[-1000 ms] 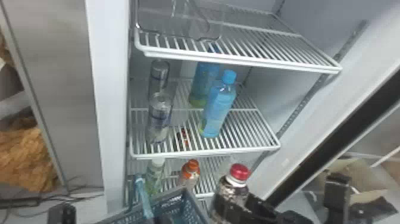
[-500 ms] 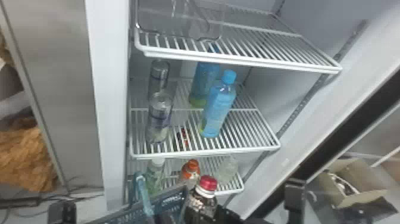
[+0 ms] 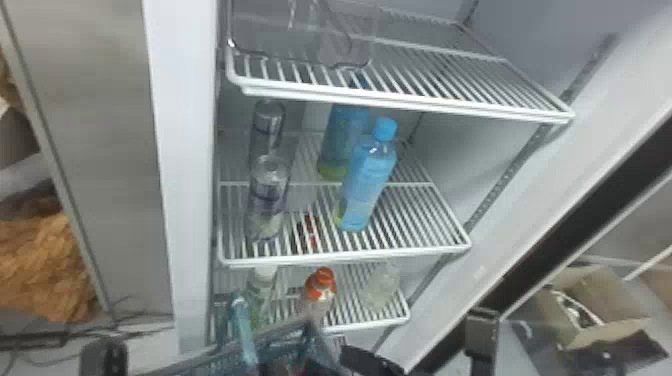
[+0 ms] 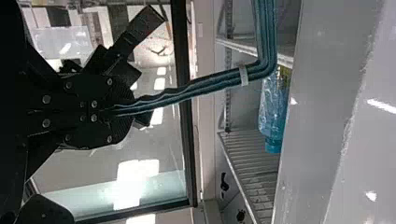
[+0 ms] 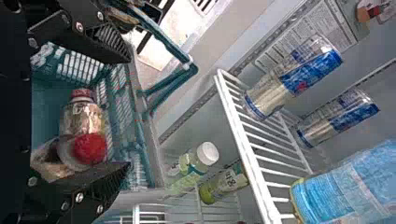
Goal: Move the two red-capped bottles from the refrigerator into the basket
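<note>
So both red-capped bottles look to be in the basket (image 5: 122, 105) already: one (image 5: 83, 117) by its wall, the other's red cap (image 5: 90, 148) close by. The right tool (image 5: 128, 111) has its fingers spread above them, pretty wide, I'd guess to let a bottle go cleanly; can't tell if one still touches. The left tool (image 4: 125, 110) is clamped on the basket handle (image 4: 210, 83), probably so the basket can't swing, and it's right by the refrigerator shelves (image 3: 345, 257), keeping the carry short. The blue bottle (image 3: 367, 185) and orange-capped one (image 3: 320, 292) sit on those, not needed here.
</note>
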You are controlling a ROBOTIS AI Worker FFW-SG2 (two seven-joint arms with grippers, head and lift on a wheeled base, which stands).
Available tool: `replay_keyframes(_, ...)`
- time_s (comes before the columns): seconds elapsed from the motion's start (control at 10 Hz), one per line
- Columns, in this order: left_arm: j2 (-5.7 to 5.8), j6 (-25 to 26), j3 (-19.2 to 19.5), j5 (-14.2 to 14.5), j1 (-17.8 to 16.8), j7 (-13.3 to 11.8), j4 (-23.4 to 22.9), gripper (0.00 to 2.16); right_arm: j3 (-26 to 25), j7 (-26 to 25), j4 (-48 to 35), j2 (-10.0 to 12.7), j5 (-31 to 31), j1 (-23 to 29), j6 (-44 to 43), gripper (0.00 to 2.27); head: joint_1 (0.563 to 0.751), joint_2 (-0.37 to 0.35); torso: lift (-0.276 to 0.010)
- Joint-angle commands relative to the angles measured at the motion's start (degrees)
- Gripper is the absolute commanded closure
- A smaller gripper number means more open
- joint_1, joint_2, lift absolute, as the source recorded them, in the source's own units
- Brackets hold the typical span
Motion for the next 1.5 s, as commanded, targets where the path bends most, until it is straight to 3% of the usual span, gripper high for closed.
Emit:
replay_keyframes(0.0,0.01,0.00,-0.11,0.00,0.10,0.08,-0.05,1.17,-0.50,0.28,0.05,-0.06,0.20,0.77,-2.52,0.25,0.695,-0.350,0.000)
replay_keyframes(0.5,-0.17,0.00,0.35,0.11,0.80,0.08,-0.05,1.17,-2.10,1.78,6.10,0.11,0.09,6.68,-29.66,0.23,0.695,-0.350,0.000)
replay_keyframes(1.4,-2.02,-0.14,3.66,0.00,2.21,-0.10,-0.05,1.17,-1.42,0.28,11.72,-1.20,8.09,14.41,-57.93,0.24,0.695,-0.350,0.000)
